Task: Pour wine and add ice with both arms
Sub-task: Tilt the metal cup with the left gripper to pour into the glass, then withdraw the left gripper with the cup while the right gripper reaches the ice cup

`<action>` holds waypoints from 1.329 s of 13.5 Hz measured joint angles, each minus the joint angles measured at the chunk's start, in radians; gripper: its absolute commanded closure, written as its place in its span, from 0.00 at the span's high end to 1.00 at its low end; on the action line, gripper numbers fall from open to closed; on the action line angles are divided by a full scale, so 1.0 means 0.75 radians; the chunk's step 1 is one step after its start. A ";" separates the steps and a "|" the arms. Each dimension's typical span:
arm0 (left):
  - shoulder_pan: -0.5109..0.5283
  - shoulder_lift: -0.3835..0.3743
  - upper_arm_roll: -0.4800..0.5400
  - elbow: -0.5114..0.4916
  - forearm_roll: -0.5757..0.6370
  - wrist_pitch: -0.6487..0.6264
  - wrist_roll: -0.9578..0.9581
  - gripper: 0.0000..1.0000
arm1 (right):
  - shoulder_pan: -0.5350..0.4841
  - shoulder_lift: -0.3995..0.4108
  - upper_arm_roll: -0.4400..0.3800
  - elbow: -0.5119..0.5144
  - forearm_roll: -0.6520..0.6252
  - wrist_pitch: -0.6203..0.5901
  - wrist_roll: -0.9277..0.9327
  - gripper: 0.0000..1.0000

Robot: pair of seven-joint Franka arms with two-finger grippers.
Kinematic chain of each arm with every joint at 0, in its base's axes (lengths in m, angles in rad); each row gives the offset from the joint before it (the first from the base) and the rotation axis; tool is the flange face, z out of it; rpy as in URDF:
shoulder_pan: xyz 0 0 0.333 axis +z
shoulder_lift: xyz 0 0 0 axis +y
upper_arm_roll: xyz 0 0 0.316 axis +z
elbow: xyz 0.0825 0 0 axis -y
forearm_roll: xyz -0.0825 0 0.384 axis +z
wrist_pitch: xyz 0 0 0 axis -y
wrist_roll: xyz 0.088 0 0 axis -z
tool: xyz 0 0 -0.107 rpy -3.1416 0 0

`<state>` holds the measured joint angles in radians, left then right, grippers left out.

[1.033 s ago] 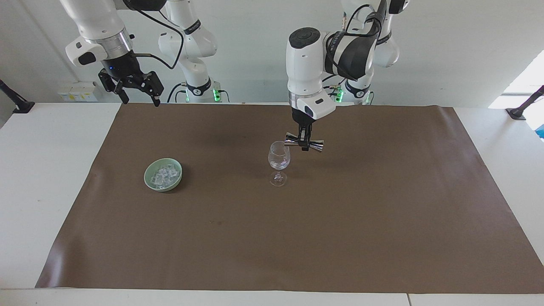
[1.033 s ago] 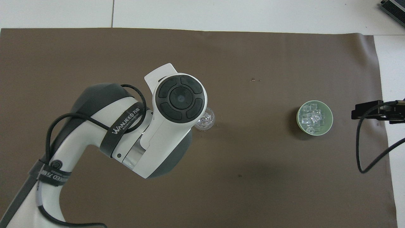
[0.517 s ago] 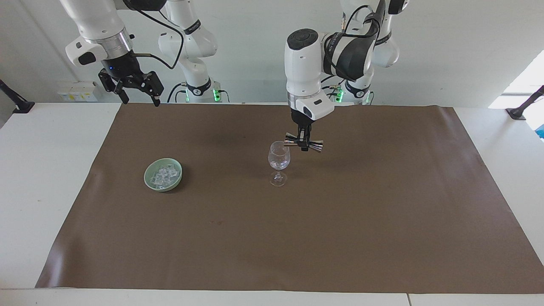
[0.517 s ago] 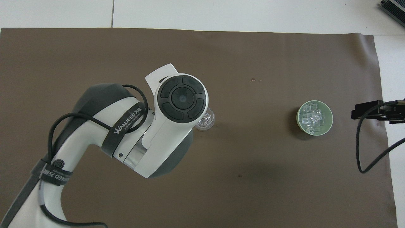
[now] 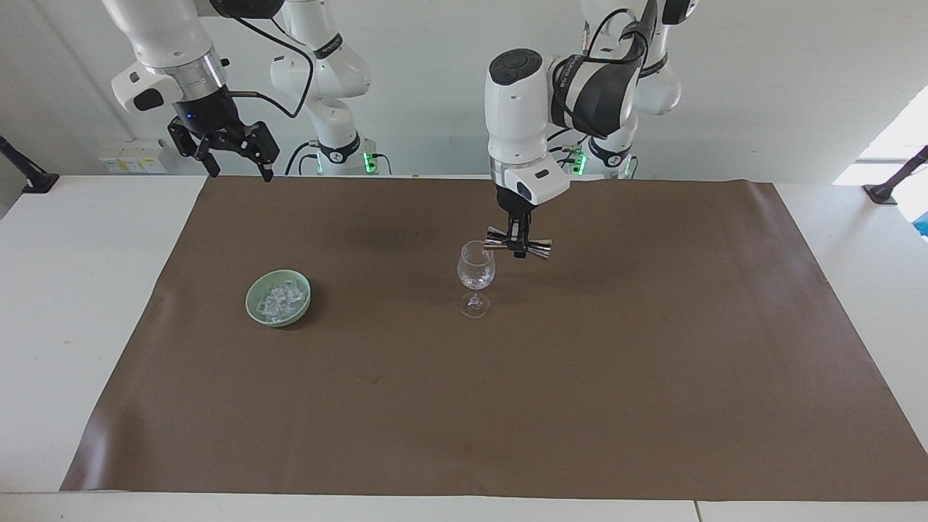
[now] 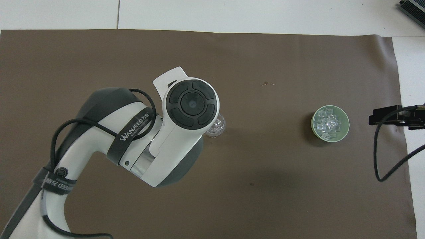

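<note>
ice [image 5: 279, 299] in bowl [image 5: 255, 308] (glass [image 5: 475, 272] apart)

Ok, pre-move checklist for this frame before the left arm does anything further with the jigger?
1. Left tool shut on the jigger: ok.
2. Jigger lying sideways, one end at the glass rim: ok.
3. Glass upright on the brown mat: ok.
4. Liquid in the glass: cannot tell.
5. Ice all in the green bowl, none in the glass: ok.
6. Right tool open, waiting up over the mat's side edge, away from the bowl: ok.
</note>
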<state>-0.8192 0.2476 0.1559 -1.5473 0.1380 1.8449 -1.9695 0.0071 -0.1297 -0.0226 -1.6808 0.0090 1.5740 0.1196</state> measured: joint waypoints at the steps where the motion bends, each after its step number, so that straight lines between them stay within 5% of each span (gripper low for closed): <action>1: 0.000 0.000 -0.001 0.001 0.000 0.000 0.000 0.00 | 0.000 0.000 0.000 0.000 0.000 0.000 0.000 1.00; 9: 0.000 0.000 -0.002 0.003 -0.022 0.002 0.029 0.00 | 0.000 0.000 0.002 -0.003 0.000 0.000 -0.001 1.00; 14: 0.069 -0.008 0.018 -0.008 -0.181 0.017 0.123 0.00 | 0.000 -0.001 0.003 -0.022 0.000 0.016 -0.001 1.00; 18: 0.150 -0.052 0.023 -0.069 -0.346 0.066 0.223 0.00 | 0.000 -0.030 0.003 -0.168 0.000 0.197 -0.056 1.00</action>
<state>-0.7069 0.2088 0.1729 -1.5992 -0.1215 1.8943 -1.8019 0.0073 -0.1521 -0.0205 -1.8068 0.0090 1.7219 0.0779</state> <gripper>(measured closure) 0.789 0.000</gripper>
